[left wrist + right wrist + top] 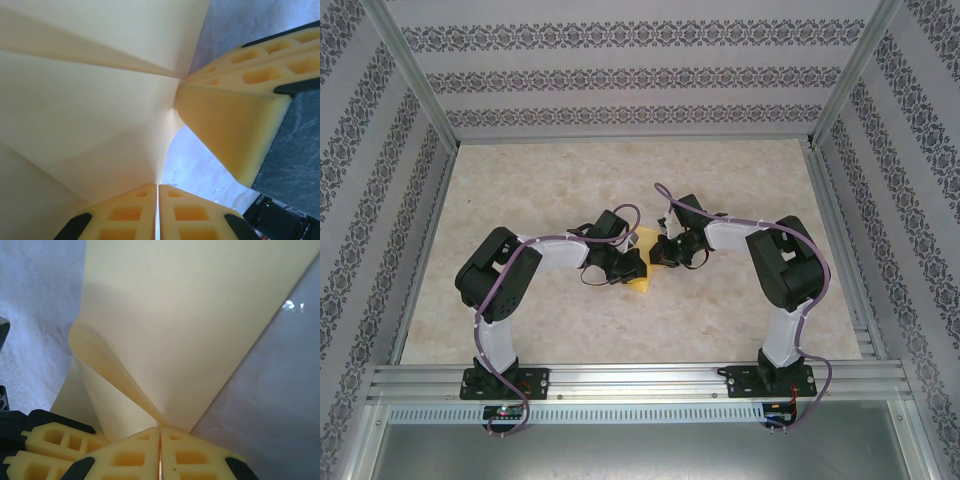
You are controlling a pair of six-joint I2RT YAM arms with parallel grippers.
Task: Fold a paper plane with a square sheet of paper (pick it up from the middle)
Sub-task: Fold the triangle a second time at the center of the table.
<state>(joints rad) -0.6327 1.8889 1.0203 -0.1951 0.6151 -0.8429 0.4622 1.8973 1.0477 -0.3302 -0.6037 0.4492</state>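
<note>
Pinching, clamped left tool (158,210) and right tool (160,450) on thin yellow-orange square paper sheet (190,315). Held close, probably to curl a fold.

The thin yellow-orange square sheet of paper (641,283) lies at the middle of the pale stone-patterned table (520,190), between the left gripper (157,189) and the right gripper (160,431), both pinching it.
</note>
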